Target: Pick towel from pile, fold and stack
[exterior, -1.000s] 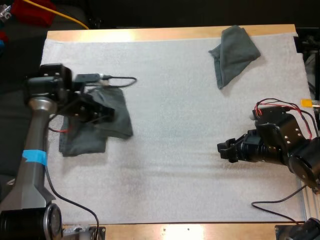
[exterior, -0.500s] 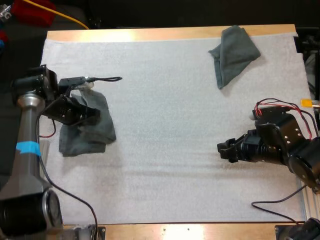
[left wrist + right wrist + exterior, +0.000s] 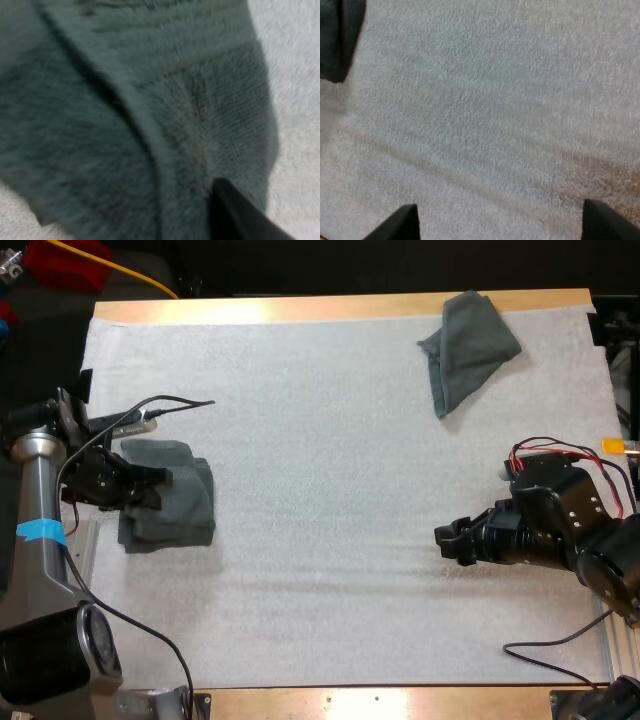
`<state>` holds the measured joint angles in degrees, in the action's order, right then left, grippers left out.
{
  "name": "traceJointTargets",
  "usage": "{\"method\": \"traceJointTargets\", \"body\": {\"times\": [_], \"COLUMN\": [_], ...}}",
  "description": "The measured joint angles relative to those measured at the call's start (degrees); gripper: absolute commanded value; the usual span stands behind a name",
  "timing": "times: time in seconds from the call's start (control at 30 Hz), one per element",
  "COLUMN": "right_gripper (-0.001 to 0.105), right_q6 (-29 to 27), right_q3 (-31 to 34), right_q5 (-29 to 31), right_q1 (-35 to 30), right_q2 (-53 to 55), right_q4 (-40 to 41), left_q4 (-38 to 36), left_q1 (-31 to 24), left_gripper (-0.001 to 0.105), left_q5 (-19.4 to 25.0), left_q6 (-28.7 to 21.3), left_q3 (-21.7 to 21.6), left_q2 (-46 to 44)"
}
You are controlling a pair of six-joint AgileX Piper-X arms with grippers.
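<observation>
From where I stand, the left gripper (image 3: pixel 148 483) is moving above the left side of the white mat (image 3: pixel 330 460), over the left edge of the folded stack (image 3: pixel 182 508) of dark grey-green cloth. The stack lies near the mat's left border and looks like two layers, the upper one set a little far and left of the one beneath. The left wrist view is pressed up close against that cloth, with its soft pile and a rounded fold line running across. Whether the gripper is clamped on the towel or free of it I cannot tell. My guess is that it is so close because it is seating the folded piece squarely on the one below. The right gripper (image 3: pixel 447 538) hangs over bare mat on the right, nearer than the middle and pointing left. Its two black fingers are spread wide, with nothing between them. It seems to be parked there to keep clear of the work. At the far right corner, reaching onto the wooden table (image 3: pixel 330 308) edge, lies the crumpled towel (image 3: pixel 468 345), well apart from both arms. I take it for the pile, and the right arm looks best placed to reach it.
</observation>
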<state>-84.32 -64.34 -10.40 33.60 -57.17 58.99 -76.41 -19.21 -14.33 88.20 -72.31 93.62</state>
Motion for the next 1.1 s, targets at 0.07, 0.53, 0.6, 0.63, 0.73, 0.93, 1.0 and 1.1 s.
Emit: {"method": "traceJointTargets", "body": {"times": [0.07,0.53,0.6,0.63,0.73,0.93,1.0,1.1], "right_gripper": [0.064,0.064,0.064,0.064,0.064,0.064,0.064,0.064], "right_q6": [0.00,0.00,0.00,0.00,0.00,0.00,0.07,1.30], "right_q3": [0.00,0.00,0.00,0.00,0.00,0.00,0.00,0.00], "right_q5": [0.00,0.00,0.00,0.00,-0.82,-7.51,-10.05,-12.44], "right_q1": [0.00,0.00,0.00,0.00,0.00,0.00,0.00,0.00], "right_q2": [0.00,0.00,0.00,0.00,0.00,0.00,0.00,0.00], "right_q4": [0.00,0.00,0.00,0.00,-0.07,-5.02,-7.37,-10.35], "left_q4": [-0.03,2.43,3.53,3.78,6.71,9.61,11.07,13.24], "left_q1": [0.02,-0.05,-0.05,-0.05,0.85,4.74,5.98,7.14], "left_gripper": [0.055,0.055,0.055,0.055,0.068,0.070,0.070,0.070], "left_q5": [2.72,21.44,18.51,17.18,8.87,7.95,7.96,8.70], "left_q6": [1.44,4.96,4.96,5.02,5.10,5.10,5.10,5.10], "left_q3": [0.38,0.42,0.42,0.42,0.42,0.42,0.42,0.42], "left_q2": [0.66,-3.45,-6.22,-6.94,-8.79,-8.79,-8.79,-8.79]}}
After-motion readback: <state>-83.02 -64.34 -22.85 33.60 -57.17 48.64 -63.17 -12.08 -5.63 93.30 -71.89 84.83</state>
